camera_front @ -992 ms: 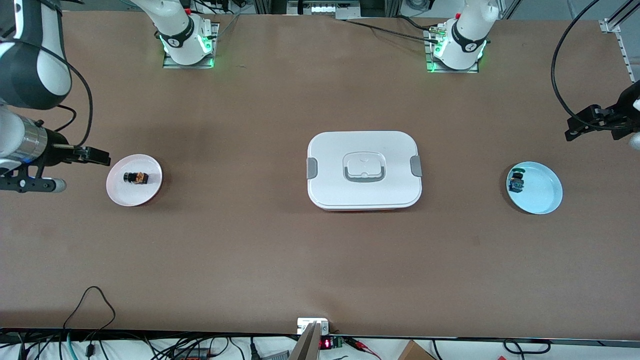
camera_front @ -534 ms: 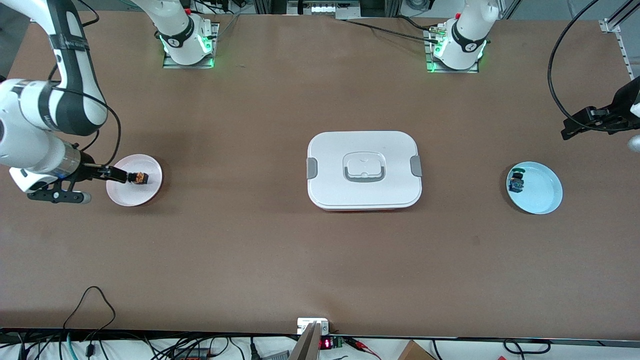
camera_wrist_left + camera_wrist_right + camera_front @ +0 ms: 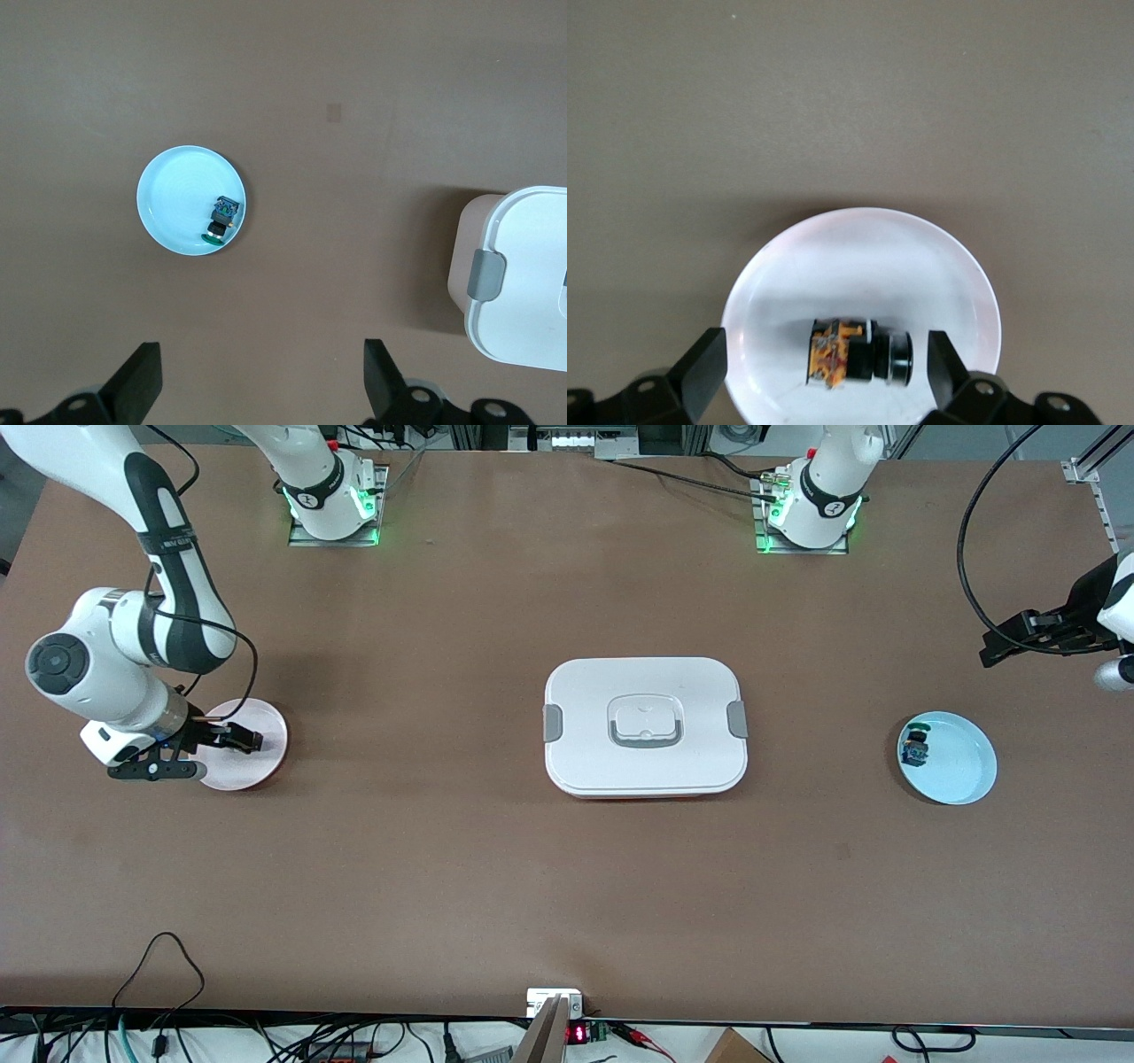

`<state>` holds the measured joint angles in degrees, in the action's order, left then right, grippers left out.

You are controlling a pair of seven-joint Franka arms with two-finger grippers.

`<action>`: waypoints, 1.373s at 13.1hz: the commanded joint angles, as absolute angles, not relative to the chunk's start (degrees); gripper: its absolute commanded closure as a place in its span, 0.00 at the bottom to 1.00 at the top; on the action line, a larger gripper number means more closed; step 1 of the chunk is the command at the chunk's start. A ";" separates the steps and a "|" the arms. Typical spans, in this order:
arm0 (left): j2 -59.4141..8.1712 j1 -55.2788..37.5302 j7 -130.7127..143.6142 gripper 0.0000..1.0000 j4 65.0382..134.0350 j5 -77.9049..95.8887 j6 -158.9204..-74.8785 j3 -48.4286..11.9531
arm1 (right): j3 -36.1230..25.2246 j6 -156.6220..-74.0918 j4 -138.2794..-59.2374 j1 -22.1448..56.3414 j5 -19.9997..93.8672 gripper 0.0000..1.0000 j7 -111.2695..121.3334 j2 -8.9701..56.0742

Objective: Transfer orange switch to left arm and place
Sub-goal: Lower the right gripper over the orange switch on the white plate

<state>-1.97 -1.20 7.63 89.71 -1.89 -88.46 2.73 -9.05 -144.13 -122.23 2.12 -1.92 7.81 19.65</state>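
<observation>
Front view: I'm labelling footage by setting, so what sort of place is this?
Probably a robotics lab bench: two arms bolted to a brown table, cables along its edges, and staged props, a white box between two small plates.

Brown table [image 3: 461,868], white box [image 3: 646,726] mid-table, pink plate [image 3: 266,757] and blue plate [image 3: 957,766] at its 2 ends

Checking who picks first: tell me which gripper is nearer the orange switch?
Right. The right gripper hangs open over the orange switch; the left gripper waits past the box.
</observation>
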 commanded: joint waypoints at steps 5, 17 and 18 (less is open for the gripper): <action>2.10 0.26 8.17 0.00 94.47 -2.02 -91.65 1.67 | -8.61 -149.59 -126.30 -0.61 -2.55 0.00 10.81 21.26; -0.87 -0.18 7.56 0.00 93.26 -2.81 -93.69 1.05 | -8.61 -149.76 -126.74 -0.62 -2.46 0.00 11.07 23.99; -0.88 0.17 7.38 0.00 92.47 -2.81 -93.69 1.14 | -8.53 -150.20 -126.74 -0.62 -2.46 0.00 11.07 24.26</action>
